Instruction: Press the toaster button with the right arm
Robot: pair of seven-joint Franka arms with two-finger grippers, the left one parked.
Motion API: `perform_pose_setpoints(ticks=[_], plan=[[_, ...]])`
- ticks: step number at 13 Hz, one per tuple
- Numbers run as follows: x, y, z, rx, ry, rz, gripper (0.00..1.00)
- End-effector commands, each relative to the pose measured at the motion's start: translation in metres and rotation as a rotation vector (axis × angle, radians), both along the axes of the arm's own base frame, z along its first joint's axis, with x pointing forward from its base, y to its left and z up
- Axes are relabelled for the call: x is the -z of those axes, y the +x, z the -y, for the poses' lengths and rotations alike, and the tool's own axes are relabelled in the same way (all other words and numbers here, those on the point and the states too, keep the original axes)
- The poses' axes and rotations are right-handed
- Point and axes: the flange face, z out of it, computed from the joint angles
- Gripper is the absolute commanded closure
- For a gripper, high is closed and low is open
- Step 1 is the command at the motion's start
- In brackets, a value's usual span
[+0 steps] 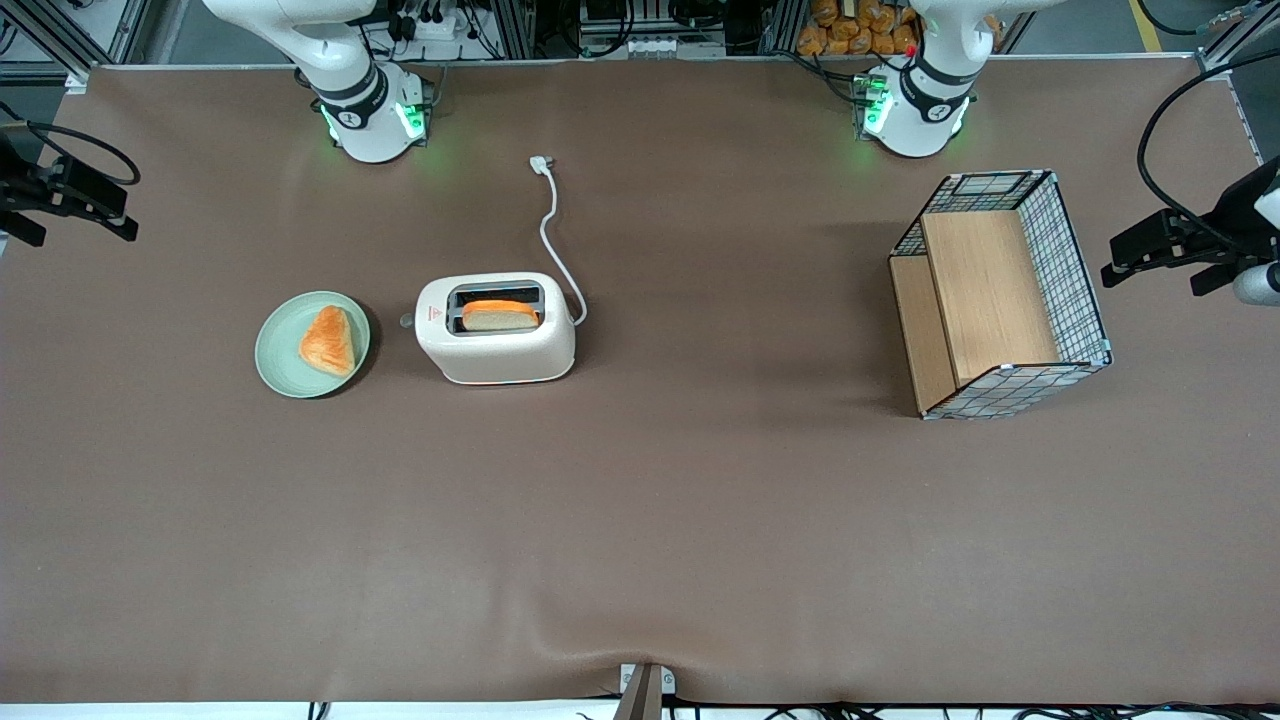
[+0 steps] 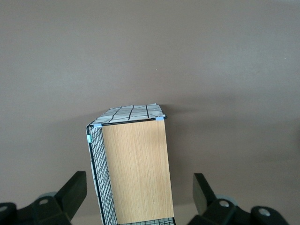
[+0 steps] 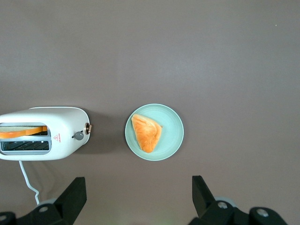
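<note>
The cream-white toaster (image 1: 495, 328) stands on the brown table with a slice of toast (image 1: 498, 314) in one slot. It also shows in the right wrist view (image 3: 44, 133). The small grey toaster button (image 3: 78, 136) sticks out of its end face toward the plate, and shows in the front view (image 1: 407, 321) too. The right arm (image 1: 350, 80) rises out of the front view, but its gripper pokes in at the left edge there. In the wrist view my gripper (image 3: 138, 183) hangs high above the table near the plate, open and empty, well apart from the button.
A green plate (image 1: 285, 370) with a triangular bread piece (image 1: 328, 341) lies beside the toaster's button end; the plate shows in the right wrist view (image 3: 173, 136). The white cord (image 1: 553, 225) trails toward the arm bases. A wire basket with wooden boards (image 1: 1000, 300) stands toward the parked arm's end.
</note>
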Motion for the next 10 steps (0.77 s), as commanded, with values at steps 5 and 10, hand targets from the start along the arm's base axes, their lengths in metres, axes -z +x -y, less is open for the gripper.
perform_pose_setpoints(ticks=[5,10], plan=[[-0.0086,-0.0007,0.0037,0.010,-0.018,0.016,0.00],[-0.0076,-0.0011,0.0041,0.012,-0.007,0.012,0.00]])
